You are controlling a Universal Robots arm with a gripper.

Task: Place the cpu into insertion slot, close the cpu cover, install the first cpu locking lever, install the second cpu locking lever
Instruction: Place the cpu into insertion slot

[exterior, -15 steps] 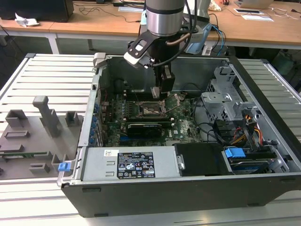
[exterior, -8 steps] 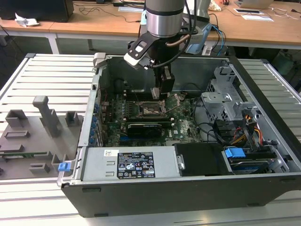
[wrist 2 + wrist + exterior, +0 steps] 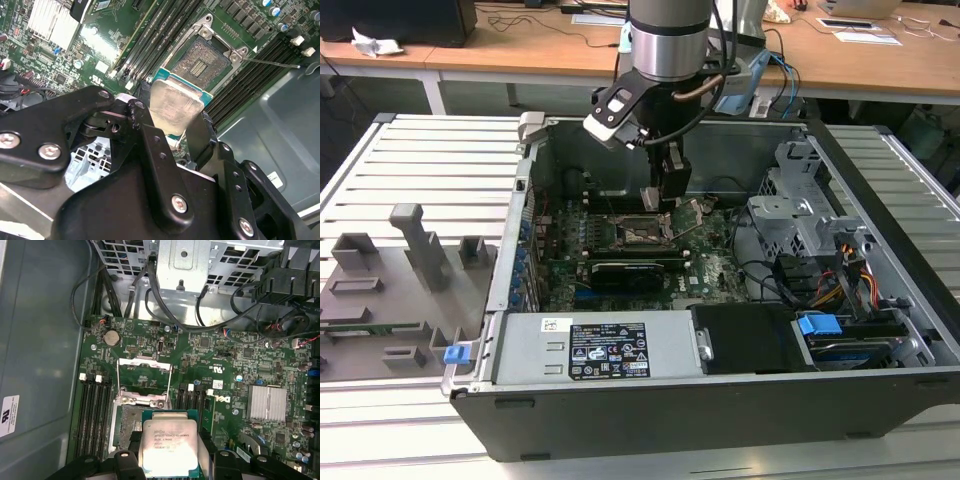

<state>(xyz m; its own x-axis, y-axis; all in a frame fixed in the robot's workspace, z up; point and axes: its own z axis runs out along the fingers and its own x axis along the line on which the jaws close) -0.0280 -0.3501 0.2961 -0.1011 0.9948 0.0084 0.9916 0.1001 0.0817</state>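
My gripper (image 3: 660, 196) hangs inside the open computer case, shut on the cpu (image 3: 175, 106), a silvery-tan square chip on a green base. Both wrist views show the chip pinched flat between the two black fingers (image 3: 143, 102). The insertion slot (image 3: 131, 424) lies just below and beside the held cpu (image 3: 169, 447), its dark contact field bare; it is also in the second wrist view (image 3: 201, 61). The cpu cover (image 3: 144, 374) stands swung open to the right of the slot. A thin locking lever (image 3: 272, 63) sticks out sideways, unlatched.
Black memory slots (image 3: 95, 415) flank the socket on both sides. A finned heatsink (image 3: 267, 403), a long black card (image 3: 635, 270) and loose cables (image 3: 165, 300) sit nearby on the motherboard. The drive cage (image 3: 800, 210) and the case walls (image 3: 525, 215) hem in the space.
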